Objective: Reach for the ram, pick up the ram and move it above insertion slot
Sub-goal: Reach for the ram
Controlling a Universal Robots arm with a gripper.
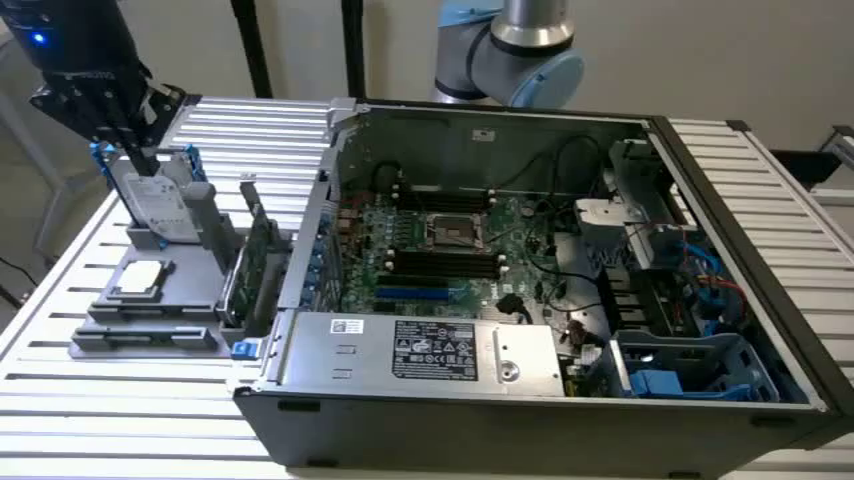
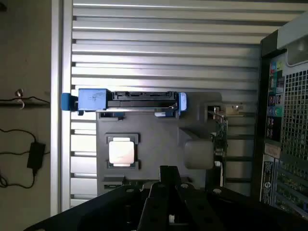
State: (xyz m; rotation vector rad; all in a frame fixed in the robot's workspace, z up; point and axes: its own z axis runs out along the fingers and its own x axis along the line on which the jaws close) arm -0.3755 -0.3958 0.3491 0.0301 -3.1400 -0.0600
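Exterior view: the gripper (image 1: 139, 165) hangs over the exterior view's left end of a slatted metal table (image 1: 120, 420). Its fingers are drawn together with nothing between them. Directly under the fingertips a hard drive (image 1: 158, 205) in a blue caddy stands upright in a grey fixture (image 1: 187, 300); whether the tips touch it cannot be judged. Lower on the fixture, clear of the fingers, lies a processor (image 1: 142, 280). The ram (image 1: 235, 290), as far as can be made out, is the low green strip standing on edge on the case side of the fingers. It is just beside the taller expansion card (image 1: 270, 255) and apart from the gripper. Beyond the card sits an open computer case (image 1: 534, 400) with its motherboard (image 1: 441, 250) exposed. The arm (image 1: 514, 50) rises behind the case against a pale wall (image 1: 694, 60).

Wrist view: the closed fingers hang above the fixture, with drive and processor seen from overhead. The card shows edge-on, and the ram cannot be separated from it. This view also shows the case's port panel (image 2: 276, 110) and, beyond the table edge, a brown floor (image 2: 24, 57) with a black cable (image 2: 14, 131) and power adapter (image 2: 34, 156).
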